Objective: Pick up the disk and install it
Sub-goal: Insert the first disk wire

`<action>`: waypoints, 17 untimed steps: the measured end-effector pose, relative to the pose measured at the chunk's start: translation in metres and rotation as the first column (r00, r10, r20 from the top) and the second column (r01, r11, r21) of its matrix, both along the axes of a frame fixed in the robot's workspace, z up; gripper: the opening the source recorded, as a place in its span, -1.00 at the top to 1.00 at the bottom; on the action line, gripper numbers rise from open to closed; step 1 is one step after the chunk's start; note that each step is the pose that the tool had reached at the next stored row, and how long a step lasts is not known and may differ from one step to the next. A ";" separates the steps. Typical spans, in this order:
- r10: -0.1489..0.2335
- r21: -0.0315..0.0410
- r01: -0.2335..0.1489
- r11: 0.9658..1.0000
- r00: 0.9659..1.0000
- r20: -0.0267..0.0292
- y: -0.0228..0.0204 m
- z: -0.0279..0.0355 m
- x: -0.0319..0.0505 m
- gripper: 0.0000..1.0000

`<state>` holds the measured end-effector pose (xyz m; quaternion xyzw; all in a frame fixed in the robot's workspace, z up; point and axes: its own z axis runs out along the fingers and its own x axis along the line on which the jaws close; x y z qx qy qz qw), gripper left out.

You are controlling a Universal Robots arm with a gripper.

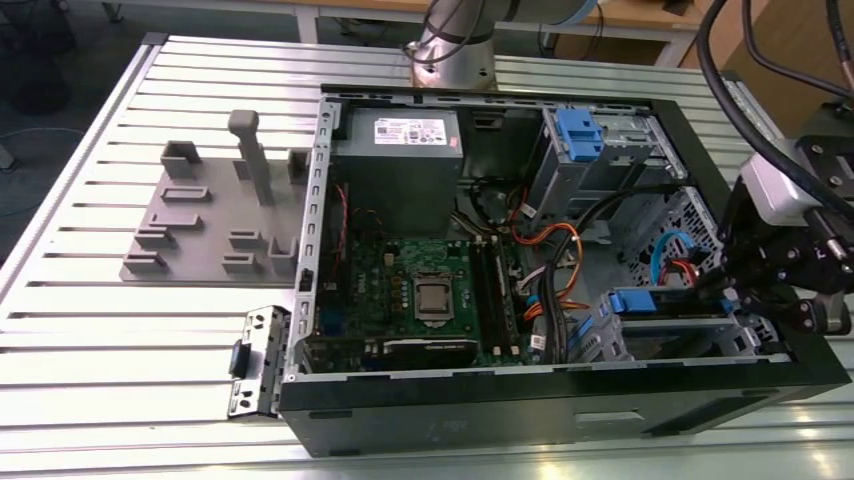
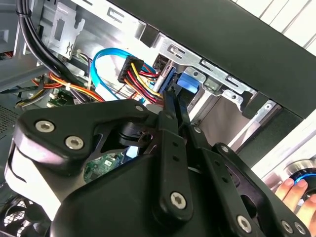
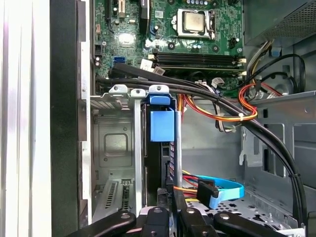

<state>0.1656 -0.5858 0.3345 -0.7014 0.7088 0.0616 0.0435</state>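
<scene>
One slatted metal table [image 1: 94, 300] carries everything we see, and on it lies one open black computer case [image 1: 534, 415], its side panel off. To the exterior view's left of the case stands one grey slotted fixture [image 1: 200, 235]. Near it, just beside the case's near corner, lies one small loose metal plate [image 1: 256, 362].

Inside the case we count one grey power supply [image 1: 394, 160] with a white sticker at the far side. We also count one green motherboard [image 1: 400, 290] nearer, and one processor socket [image 1: 437, 297] on it.

Two blue plastic parts show. One is a clip [image 1: 577, 130] on the far drive cage. The other is the bracket of the disk [image 1: 638, 302], which sits on edge in the near drive cage at the exterior view's right. In the first wrist view the disk [image 3: 162, 126] stands in its slot with one light-blue cable [image 3: 222, 190] just beside it.

One gripper [image 1: 731, 290] reaches the disk's end. In the second wrist view the gripper [image 2: 175, 98] meets the blue bracket, and its jaws are clamped. One person's hand [image 2: 298, 197] appears beside the case.
</scene>
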 end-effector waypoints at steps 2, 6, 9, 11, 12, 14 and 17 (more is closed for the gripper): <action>0.000 0.000 0.000 1.000 1.000 0.000 -0.0006 -0.0004 0.0000 0.68; 0.000 0.000 0.000 1.000 1.000 0.000 -0.0010 -0.0016 0.0000 0.68; 0.000 -0.001 0.000 1.000 1.000 -0.001 -0.0010 -0.0043 0.0001 0.68; 0.000 -0.002 0.000 1.000 1.000 -0.001 -0.0010 -0.0054 0.0001 0.68; 0.000 -0.002 0.000 1.000 1.000 -0.001 -0.0010 -0.0062 0.0001 0.68; 0.000 -0.001 0.000 1.000 1.000 -0.001 -0.0010 -0.0073 0.0001 0.68; 0.000 0.000 0.000 1.000 1.000 -0.001 -0.0010 -0.0077 0.0001 0.68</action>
